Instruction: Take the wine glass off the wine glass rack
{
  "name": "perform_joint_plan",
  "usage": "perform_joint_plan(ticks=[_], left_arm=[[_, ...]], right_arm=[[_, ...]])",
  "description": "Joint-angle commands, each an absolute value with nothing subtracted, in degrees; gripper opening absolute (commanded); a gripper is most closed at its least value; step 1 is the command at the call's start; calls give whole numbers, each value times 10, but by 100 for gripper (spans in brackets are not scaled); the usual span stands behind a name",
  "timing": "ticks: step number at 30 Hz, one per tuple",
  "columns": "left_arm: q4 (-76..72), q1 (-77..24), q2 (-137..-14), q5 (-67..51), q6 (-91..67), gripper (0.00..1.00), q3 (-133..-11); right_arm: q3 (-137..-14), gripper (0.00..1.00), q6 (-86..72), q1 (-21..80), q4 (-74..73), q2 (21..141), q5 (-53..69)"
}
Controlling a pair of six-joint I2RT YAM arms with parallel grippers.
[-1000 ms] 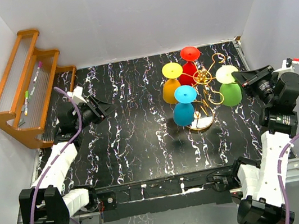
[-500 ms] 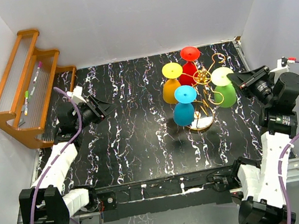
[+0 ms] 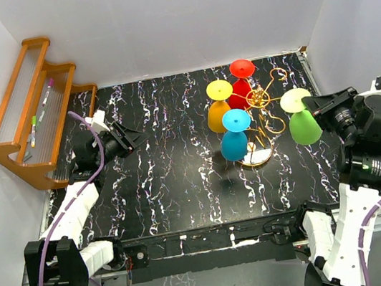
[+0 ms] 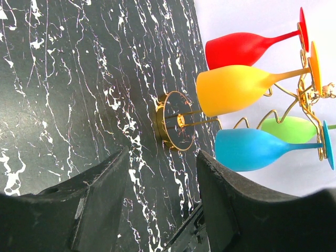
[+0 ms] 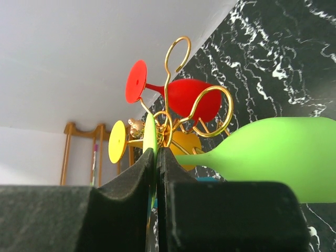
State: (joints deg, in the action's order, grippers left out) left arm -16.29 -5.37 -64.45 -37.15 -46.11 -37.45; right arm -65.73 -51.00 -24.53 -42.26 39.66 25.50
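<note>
1. Counting the glasses gives four: one red glass [image 3: 242,91], one yellow glass [image 3: 218,115], one blue glass [image 3: 233,145] and one green glass [image 3: 305,127].
2. Three of them (red, yellow, blue) hang upside down on the single gold rack [image 4: 176,122], feet up in its curled wire arms.
3. The green glass is just to the right of the rack, tilted, foot high and bowl low, above the black table [image 3: 171,160].
4. The right gripper [image 5: 156,152] pinches the thin round foot of the green glass edge-on — both fingers pressed against it.
5. The left gripper [image 3: 130,135] sits well apart at the table's left side, its two fingers spread with nothing between them.
6. One wooden shelf [image 3: 10,150] stands at the far left.
</note>
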Motion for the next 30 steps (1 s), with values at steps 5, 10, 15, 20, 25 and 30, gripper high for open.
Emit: perform_joint_plan(ticks=[5,10,15,20,25,30], left_arm=[[-171,-51,-636,-383,-458,52,-371],[-168,-51,-635,-383,-454,52,-373],[-159,-51,-631,-379,-441,52,-377],[-146,-51,-624,-367,-422,52,-384],[-139,-51,-620,-361,-408,52,-388],[-43,-52,-618,-331,-350,52,-440]], right_arm=[[-757,8,-448,-234,-477,396,153],[-812,8,-383,-234,-396,459,277],[-882,8,-382,-234,-306,560,458],[-967,8,-401,-200,-242,642,502],[-1082,8,-340,-25,-273,744,412],[-1329,8,-176,277,-430,934,207]])
